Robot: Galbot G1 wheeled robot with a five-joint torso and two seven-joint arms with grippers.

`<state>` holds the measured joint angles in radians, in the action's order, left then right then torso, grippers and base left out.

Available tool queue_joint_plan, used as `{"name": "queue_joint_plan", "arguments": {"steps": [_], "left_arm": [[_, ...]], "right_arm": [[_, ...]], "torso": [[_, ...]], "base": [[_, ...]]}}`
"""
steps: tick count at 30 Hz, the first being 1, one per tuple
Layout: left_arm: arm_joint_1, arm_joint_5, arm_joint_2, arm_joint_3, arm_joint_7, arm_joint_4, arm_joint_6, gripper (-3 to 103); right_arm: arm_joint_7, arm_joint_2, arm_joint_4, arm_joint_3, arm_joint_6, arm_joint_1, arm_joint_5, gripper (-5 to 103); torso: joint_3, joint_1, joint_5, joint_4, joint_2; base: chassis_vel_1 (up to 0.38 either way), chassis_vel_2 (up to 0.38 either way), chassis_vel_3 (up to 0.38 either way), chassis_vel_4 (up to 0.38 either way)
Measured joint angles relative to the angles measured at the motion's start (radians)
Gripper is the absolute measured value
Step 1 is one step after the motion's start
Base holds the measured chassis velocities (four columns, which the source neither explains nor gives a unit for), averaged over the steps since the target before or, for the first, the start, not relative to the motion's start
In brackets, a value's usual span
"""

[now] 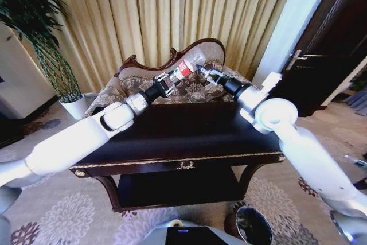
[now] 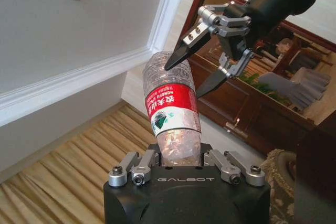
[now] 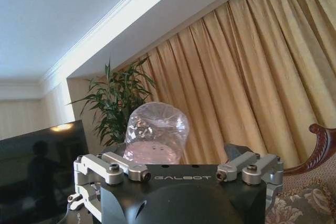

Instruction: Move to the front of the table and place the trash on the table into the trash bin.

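A clear plastic bottle (image 1: 184, 68) with a red label, the trash, is held in the air above the far edge of the dark table (image 1: 172, 136). My left gripper (image 1: 170, 81) is shut on its lower part; in the left wrist view the bottle (image 2: 171, 114) rises straight out of the left gripper (image 2: 178, 157). My right gripper (image 1: 203, 72) faces it, open, with its fingers (image 2: 181, 56) straddling the bottle's free end. That rounded end (image 3: 156, 131) shows just past the right wrist. The trash bin (image 1: 254, 225) stands on the carpet at the near right of the table.
A carved sofa (image 1: 189, 87) stands right behind the table, with curtains beyond it. At the far left a plant grows in a white pot (image 1: 74, 106). A dark door (image 1: 327, 55) is at the right. My own base (image 1: 183, 236) is at the table's front.
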<state>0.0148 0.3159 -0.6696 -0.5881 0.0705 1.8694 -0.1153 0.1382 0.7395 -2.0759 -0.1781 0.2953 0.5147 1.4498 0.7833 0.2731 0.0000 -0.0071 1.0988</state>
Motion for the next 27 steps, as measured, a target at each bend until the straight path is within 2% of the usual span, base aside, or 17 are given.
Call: {"name": "queue_joint_plan", "arguments": {"steps": [7,20,27], "left_arm": [[-0.037,0.009,-0.01,-0.033,-0.001,-0.01,-0.001,32],[-0.115,0.027,-0.087,-0.151,0.011,-0.042,0.0,32],[-0.143,0.031,-0.106,-0.168,0.011,-0.061,-0.005,32]], "right_arm": [[0.0,-0.01,-0.005,-0.009,0.0,0.0,0.0,100],[0.003,-0.019,-0.021,-0.01,0.0,0.013,0.0,100],[0.0,-0.011,-0.021,-0.008,0.0,0.018,-0.004,100]], "torso": [[0.0,0.0,0.0,0.0001,0.0],[0.0,0.0,0.0,0.0003,0.0],[0.0,0.0,0.0002,0.0,0.0]], "base": [[0.0,0.0,0.0,0.0],[0.0,0.0,0.0,0.0],[0.0,0.0,0.0,0.0]]}}
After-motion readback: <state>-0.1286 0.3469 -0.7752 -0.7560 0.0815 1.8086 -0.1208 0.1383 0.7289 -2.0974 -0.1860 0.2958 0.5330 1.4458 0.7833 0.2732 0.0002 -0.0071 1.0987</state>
